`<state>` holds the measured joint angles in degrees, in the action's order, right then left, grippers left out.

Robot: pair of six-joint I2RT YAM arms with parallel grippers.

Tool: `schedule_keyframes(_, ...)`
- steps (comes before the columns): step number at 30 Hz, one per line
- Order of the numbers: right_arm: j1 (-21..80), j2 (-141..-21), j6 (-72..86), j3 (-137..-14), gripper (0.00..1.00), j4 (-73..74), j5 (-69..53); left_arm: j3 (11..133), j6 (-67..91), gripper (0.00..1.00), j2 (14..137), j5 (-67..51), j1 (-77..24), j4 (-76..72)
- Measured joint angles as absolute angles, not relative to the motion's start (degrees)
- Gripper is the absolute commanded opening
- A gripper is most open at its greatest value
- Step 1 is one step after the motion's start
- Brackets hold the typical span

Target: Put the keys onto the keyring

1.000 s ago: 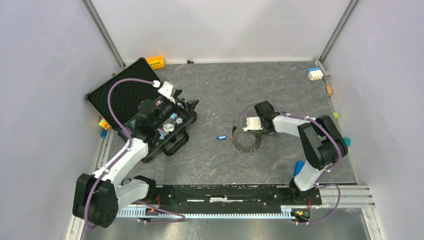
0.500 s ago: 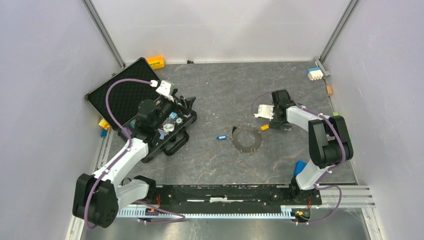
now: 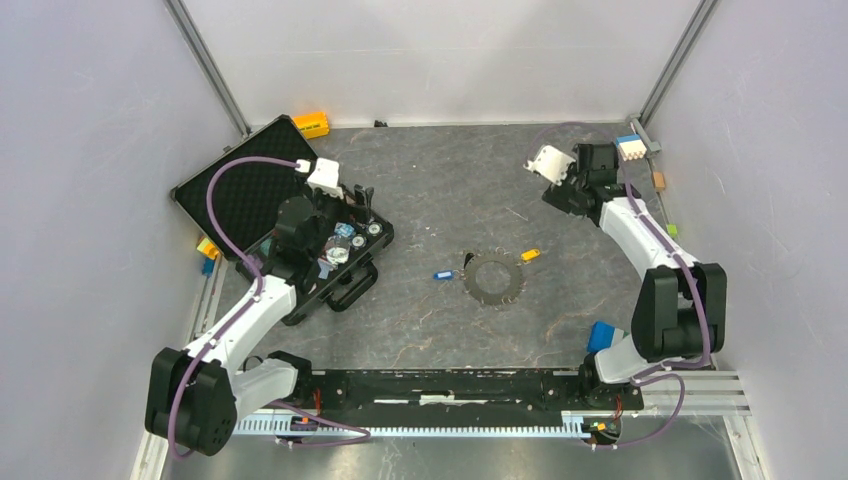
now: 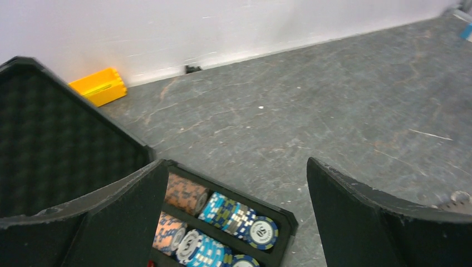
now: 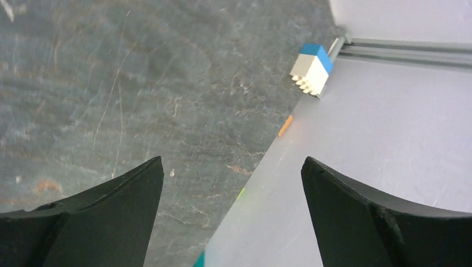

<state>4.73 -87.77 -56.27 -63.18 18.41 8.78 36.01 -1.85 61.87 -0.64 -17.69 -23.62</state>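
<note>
The top external camera hung high above and behind the arm bases. From far off it looked steeply down on the whole table (image 3: 440,180) and its three walls. The left wrist camera sat low and close over the open case (image 4: 50,139), facing across the table to the back wall, with the left gripper (image 4: 236,167) framing its lower edge. It shared the poker chips (image 4: 225,214) and the orange block (image 4: 99,86) with the top view. The right wrist camera looked down near the far right corner, past the right gripper (image 5: 232,164). Both it and the top view caught the blue-and-white block (image 5: 311,68).
</note>
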Motion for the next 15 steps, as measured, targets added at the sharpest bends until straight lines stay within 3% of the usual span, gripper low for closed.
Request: schedule_keyframes(15,3.4,-80.2,-26.4,-56.6,0.98,6.5,12.3,35.2,-1.5,1.0,64.4,7.4,-13.3,-26.5)
